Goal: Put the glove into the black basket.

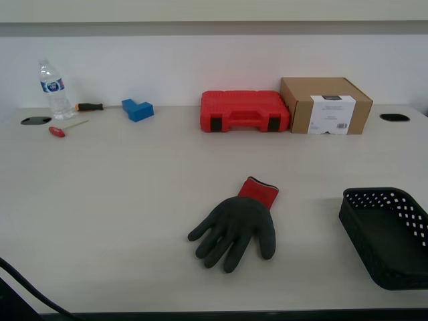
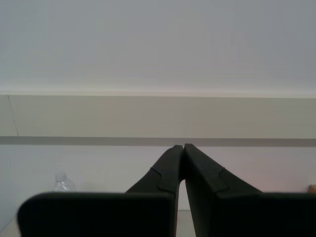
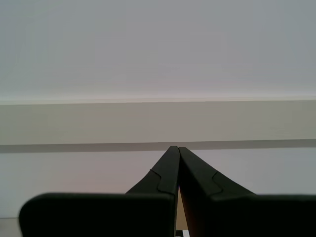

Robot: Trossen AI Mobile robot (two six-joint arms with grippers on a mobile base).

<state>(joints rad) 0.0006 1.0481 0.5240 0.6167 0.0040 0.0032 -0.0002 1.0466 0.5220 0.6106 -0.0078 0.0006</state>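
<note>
The glove [image 1: 239, 223] lies flat on the table [image 1: 120, 194] near the middle front, dark grey fingers toward me, red cuff toward the wall. The black basket [image 1: 388, 234] stands at the exterior view's right front, apart from the glove, and looks empty. My second gripper [image 2: 183, 146] is shut on nothing and points at the wall. My first gripper [image 3: 176, 147] is shut on nothing and points at the wall too. Neither gripper shows in the exterior view; both are away from the glove.
Along the back stand a red tool case [image 1: 244, 111], a cardboard box [image 1: 326, 105], a blue block [image 1: 137, 109], a water bottle [image 1: 53, 90], which also shows in the second wrist view [image 2: 63, 182], and two screwdrivers [image 1: 89, 106] [image 1: 65, 128]. A dark cable [image 1: 27, 284] crosses the front corner.
</note>
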